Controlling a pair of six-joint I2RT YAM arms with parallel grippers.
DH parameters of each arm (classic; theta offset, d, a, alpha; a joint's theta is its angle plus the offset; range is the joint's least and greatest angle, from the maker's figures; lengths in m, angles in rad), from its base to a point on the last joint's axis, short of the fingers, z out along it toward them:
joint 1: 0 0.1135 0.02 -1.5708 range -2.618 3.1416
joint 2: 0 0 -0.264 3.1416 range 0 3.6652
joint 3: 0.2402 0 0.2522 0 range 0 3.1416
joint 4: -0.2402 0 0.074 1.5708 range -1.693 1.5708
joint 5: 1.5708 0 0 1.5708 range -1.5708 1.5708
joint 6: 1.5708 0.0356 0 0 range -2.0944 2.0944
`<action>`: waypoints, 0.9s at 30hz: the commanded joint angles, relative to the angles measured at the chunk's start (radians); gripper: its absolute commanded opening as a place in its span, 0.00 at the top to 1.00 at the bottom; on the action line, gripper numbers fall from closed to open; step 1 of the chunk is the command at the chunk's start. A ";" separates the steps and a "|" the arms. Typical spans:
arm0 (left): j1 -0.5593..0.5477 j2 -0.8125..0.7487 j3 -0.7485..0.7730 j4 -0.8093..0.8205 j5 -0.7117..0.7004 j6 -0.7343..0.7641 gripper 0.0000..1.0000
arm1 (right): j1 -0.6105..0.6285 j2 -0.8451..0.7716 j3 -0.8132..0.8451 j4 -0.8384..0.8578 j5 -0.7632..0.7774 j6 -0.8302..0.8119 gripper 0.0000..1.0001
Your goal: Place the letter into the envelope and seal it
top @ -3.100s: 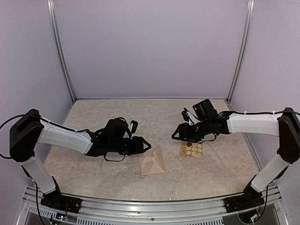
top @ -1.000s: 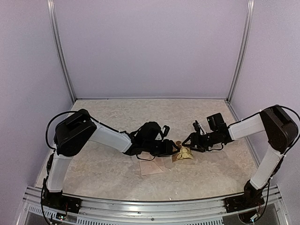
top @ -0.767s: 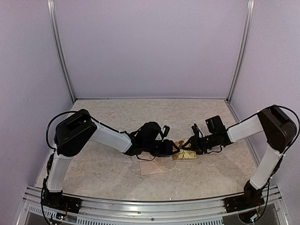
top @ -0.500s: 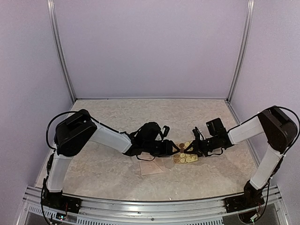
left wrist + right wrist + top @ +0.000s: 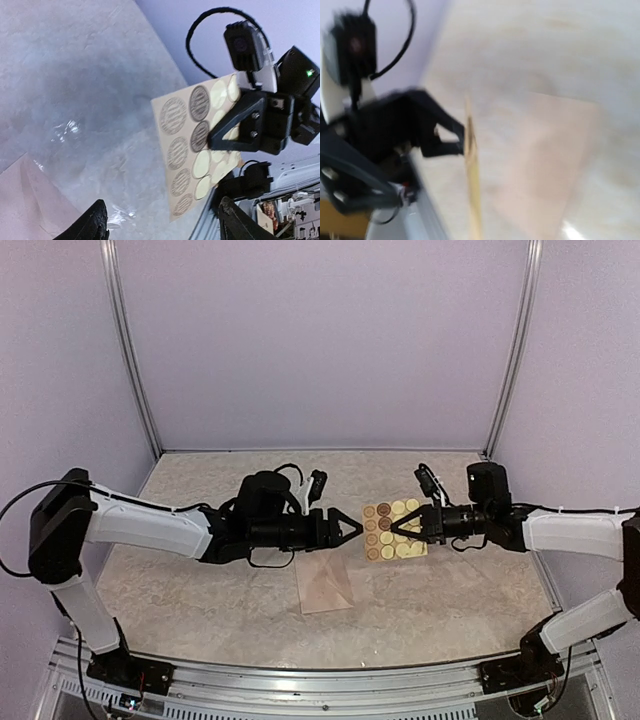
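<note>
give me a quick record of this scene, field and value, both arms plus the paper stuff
left end effector: open, empty, aimed at the sticker sheet
right end effector: shut on sticker sheet
sticker sheet: held up off the table, between the two end effectors
envelope: flat on the table, nearer the arm bases than the sheet, untouched
letter: not visible

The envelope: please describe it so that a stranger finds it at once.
On the marbled table, toward its front middle, the envelope lies flat. It is plain pale pink, while the tan sticker sheet is held up off the table.
</note>
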 commanded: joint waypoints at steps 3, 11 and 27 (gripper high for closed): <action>-0.011 -0.232 -0.027 0.029 0.099 0.061 0.24 | 0.096 -0.144 0.121 0.024 -0.128 -0.047 1.00; -0.044 -0.349 -0.034 0.024 0.148 0.089 0.31 | 0.226 -0.149 0.233 0.000 -0.142 -0.088 1.00; -0.075 -0.393 -0.094 0.088 0.132 0.069 1.00 | 0.287 -0.144 0.234 0.065 -0.134 -0.066 0.83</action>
